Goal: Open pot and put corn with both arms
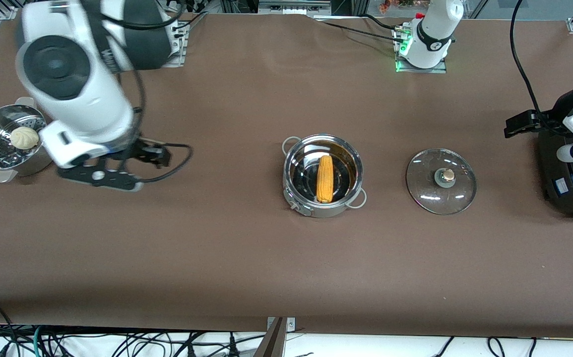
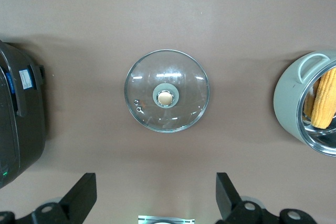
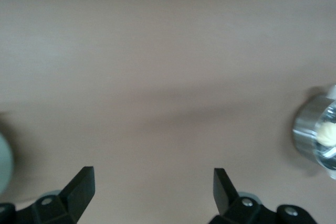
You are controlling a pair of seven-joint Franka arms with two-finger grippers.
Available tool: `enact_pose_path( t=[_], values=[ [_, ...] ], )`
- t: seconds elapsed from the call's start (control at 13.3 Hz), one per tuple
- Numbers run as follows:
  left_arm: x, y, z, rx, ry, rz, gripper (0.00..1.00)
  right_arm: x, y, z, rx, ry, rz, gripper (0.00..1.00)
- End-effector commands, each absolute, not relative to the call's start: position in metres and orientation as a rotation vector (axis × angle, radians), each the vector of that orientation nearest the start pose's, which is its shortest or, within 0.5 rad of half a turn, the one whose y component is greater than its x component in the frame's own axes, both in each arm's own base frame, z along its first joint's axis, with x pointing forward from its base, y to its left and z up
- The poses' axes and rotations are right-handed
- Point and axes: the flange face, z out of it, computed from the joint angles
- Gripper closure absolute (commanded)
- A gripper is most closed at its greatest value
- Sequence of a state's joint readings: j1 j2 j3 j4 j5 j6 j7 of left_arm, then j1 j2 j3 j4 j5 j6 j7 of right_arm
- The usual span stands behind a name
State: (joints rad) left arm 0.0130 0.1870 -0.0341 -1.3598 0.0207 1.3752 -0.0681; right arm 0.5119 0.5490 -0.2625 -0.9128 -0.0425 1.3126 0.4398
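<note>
Corn (image 1: pixel 324 178), one cob, lies in my one open pot (image 1: pixel 323 174); its single glass lid (image 1: pixel 440 181) rests beside it on the surface. My left pincer (image 2: pixel 156 199) and right pincer (image 3: pixel 154 188) both hang spread, empty.

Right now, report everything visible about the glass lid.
The glass lid is a round, clear dome with a thin metal rim, a grey collar at its centre and a tan knob on top; two small vent holes show near the knob in the left wrist view. It lies flat, knob up, on the brown table, beside the pot toward the left arm's end. Nothing touches it but the table.
</note>
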Motion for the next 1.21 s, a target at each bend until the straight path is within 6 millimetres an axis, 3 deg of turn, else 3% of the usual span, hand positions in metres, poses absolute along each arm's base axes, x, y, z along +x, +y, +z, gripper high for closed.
enact_pose_path(
  t=[0.0,0.08,0.15,0.23,0.3,0.45,0.68,0.9,1.06,1.13],
  values=[
    [0.587,-0.005,0.613,-3.129,-0.104,0.224,0.00,0.653,0.109,0.575,-3.163,0.364,0.287,0.00],
    [0.589,-0.002,0.610,-3.130,-0.108,0.207,0.00,0.660,0.064,0.573,-3.058,0.393,0.317,0.00],
    [0.592,0.000,0.606,-3.132,-0.113,0.188,0.00,0.665,0.038,0.566,-3.019,0.419,0.319,0.00],
    [0.594,0.001,0.599,-3.132,-0.118,0.183,0.00,0.667,0.027,0.559,-3.015,0.450,0.324,0.00],
    [0.593,0.005,0.596,-3.131,-0.127,0.183,0.00,0.662,0.006,0.565,-3.020,0.502,0.313,0.00],
    [0.587,0.012,0.598,-3.121,-0.158,0.189,0.00,0.642,-0.017,0.580,-2.983,0.535,0.218,0.00],
    [0.584,0.014,0.594,-3.120,-0.165,0.205,0.00,0.602,-0.035,0.585,-2.914,0.555,0.169,0.00],
    [0.584,0.016,0.587,-3.120,-0.172,0.220,0.00,0.595,-0.048,0.576,-2.930,0.593,0.147,0.00],
    [0.583,0.016,0.588,-3.120,-0.175,0.220,0.00,0.577,-0.038,0.572,-2.996,0.556,0.059,0.00],
    [0.581,0.015,0.591,-3.121,-0.172,0.220,0.00,0.574,-0.024,0.571,-3.031,0.507,0.020,0.00]
  ],
)
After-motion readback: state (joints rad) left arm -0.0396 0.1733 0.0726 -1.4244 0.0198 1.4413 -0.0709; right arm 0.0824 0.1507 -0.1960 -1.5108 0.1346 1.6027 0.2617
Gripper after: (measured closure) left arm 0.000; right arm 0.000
